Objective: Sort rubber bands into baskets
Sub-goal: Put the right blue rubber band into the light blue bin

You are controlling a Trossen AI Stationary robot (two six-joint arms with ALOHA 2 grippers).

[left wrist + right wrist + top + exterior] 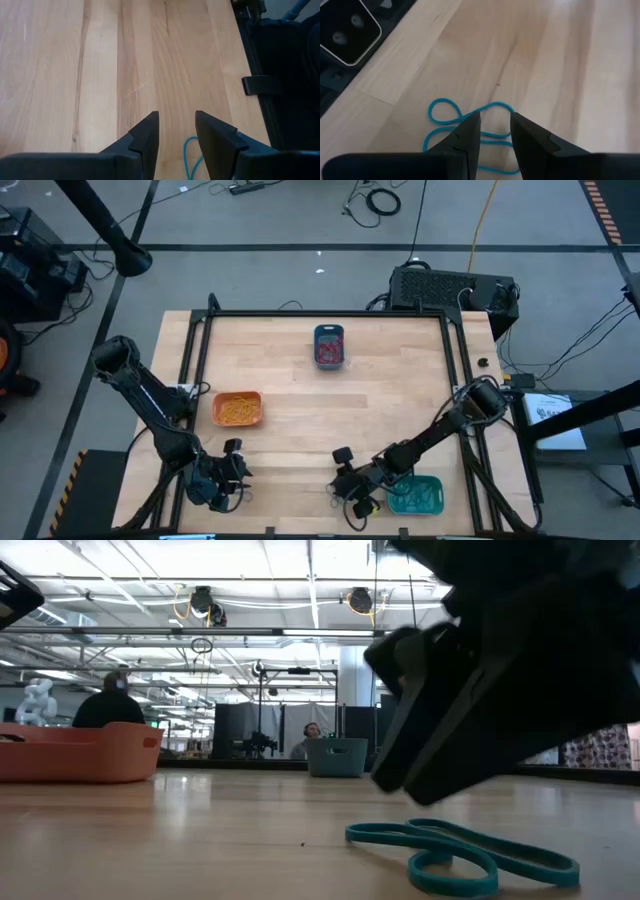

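Both arms are matte black: the left arm [150, 405] and the right arm [440, 435] are built of slim tubular links joined by rounded, bulbous housings. Each ends in a blocky black gripper. The left gripper [176, 131] and the right gripper [495, 125] each carry two wedge-shaped, flat-faced fingers with stepped shoulders near their bases.

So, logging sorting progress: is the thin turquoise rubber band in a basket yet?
Out: the thin turquoise rubber band lies twisted on the wooden table, below the right gripper.

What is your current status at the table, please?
Right gripper open over loose teal band. Left gripper open, idle near table's front edge. Nothing in the way.
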